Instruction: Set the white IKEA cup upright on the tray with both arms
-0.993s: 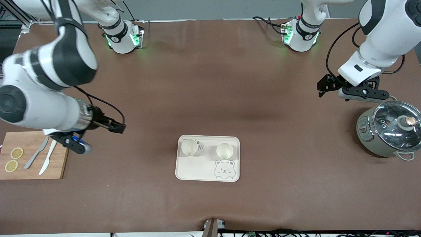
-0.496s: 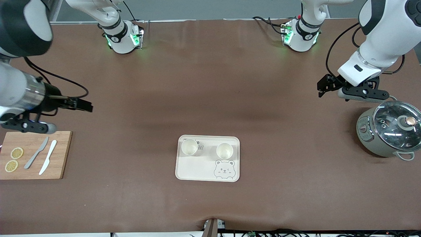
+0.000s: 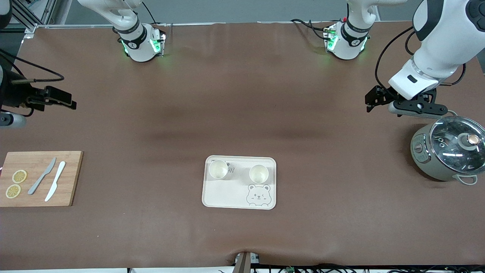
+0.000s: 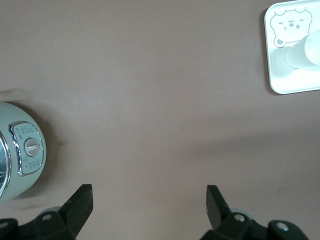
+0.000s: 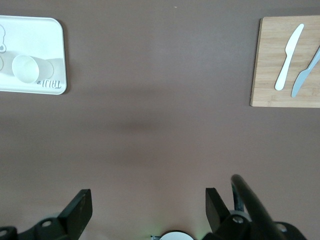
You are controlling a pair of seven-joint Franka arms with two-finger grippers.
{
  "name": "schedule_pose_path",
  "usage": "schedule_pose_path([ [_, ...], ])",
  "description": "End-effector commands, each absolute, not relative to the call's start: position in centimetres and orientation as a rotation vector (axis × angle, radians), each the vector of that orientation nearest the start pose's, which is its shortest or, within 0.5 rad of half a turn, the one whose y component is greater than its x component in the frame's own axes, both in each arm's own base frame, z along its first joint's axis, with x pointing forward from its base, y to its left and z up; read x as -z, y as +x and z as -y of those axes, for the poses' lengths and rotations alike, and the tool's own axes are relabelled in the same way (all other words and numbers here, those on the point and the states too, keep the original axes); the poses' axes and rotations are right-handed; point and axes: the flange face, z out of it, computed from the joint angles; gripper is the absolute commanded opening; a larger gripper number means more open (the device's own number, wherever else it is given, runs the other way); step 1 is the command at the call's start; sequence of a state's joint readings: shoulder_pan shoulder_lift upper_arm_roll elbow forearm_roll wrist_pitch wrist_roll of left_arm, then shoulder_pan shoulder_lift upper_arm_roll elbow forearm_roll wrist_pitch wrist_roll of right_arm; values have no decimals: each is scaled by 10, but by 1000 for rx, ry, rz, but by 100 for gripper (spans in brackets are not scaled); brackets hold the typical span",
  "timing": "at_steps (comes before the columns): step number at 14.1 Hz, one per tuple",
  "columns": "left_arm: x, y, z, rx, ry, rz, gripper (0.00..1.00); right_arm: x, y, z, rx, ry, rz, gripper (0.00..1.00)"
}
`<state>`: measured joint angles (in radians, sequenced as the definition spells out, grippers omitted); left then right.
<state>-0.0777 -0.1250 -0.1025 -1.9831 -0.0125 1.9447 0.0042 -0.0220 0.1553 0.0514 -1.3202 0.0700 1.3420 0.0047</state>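
The cream tray (image 3: 223,194) with the bear drawing lies on the brown table toward the front camera. Two white cups stand upright on it side by side, one (image 3: 218,169) toward the right arm's end, the other (image 3: 258,174) toward the left arm's end. My left gripper (image 3: 373,99) hangs open and empty over bare table beside the pot; its wrist view shows the fingers (image 4: 80,202) wide apart, the tray (image 4: 280,75) and one cup (image 4: 305,52). My right gripper (image 3: 66,100) is open and empty over bare table at the right arm's end; its wrist view shows tray (image 5: 40,30) and cup (image 5: 26,68).
A grey-green pot (image 3: 447,153) with a glass lid stands at the left arm's end. A wooden cutting board (image 3: 72,178) with two lemon slices (image 3: 19,176) and two knives (image 3: 55,186) lies at the right arm's end.
The right arm has swung away from over the cutting board toward the table's edge at its own end, gripper still open. The left arm, cups and tray have not moved.
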Motion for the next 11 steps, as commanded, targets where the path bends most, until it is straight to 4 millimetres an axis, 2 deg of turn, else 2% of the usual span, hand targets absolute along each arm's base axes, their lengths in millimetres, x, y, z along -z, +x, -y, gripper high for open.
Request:
schedule_pose_path([
  [1,-529,523,100,129,-3157,-281,100,-640,549,-32,-164,-3099,170,100],
  [2,-529,524,100,132,-3157,-281,100,-642,544,-26,-160,-3096,240,100],
  [4,-529,524,100,132,-3157,-281,100,-639,540,0,-163,-3077,388,100],
  [7,-529,524,100,131,-3159,-278,100,-641,531,11,-176,-3090,380,100],
  [8,-529,525,100,131,-3159,-281,100,-644,535,15,-142,-3099,376,100],
  [10,-529,525,100,131,-3159,-278,100,-682,539,17,-14,-3117,361,100],
  [11,-529,525,100,131,-3159,-281,100,-687,537,16,-16,-3118,363,100],
])
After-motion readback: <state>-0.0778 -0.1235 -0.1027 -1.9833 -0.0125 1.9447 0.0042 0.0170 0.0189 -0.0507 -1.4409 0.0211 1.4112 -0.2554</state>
